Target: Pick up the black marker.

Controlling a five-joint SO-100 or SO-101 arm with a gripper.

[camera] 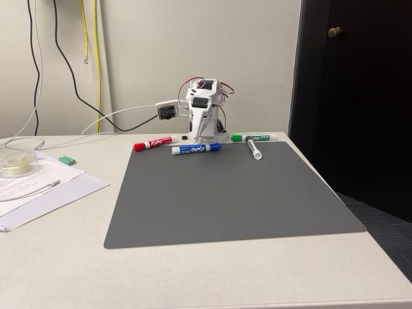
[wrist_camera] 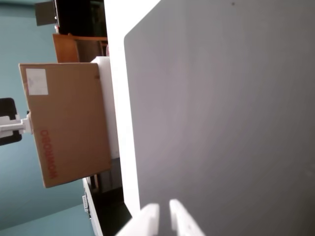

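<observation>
Bare tabletop [camera: 193, 277] fills the front of the fixed view, then a dark grey mat [camera: 225, 193] stretching back toward the folded white arm [camera: 203, 106] at the far edge. Its gripper [camera: 198, 136] points forward and down toward the camera just behind the mat, white fingers drawn close together with nothing between them. Right in front of the gripper lies a blue marker [camera: 196, 149], and off to the gripper's left in this view sits a red marker [camera: 153, 142]. To its right, well apart from it, the black marker [camera: 255, 149] rests on the mat's back edge with its white barrel angled toward the camera, a green marker [camera: 253, 137] lying just behind it. Loose papers [camera: 38, 187] and a clear tape roll [camera: 14, 164] are far off at the left, and a small green eraser-like block [camera: 67, 159] sits nearer that side too. From the wrist view, tipped on its side, the gripper's white fingertips [wrist_camera: 160, 219] poke in at the bottom edge with only a thin slit between them, holding nothing; beyond them spreads the grey mat [wrist_camera: 221, 113], and past the table's edge stands a brown cardboard box [wrist_camera: 66, 123].
</observation>
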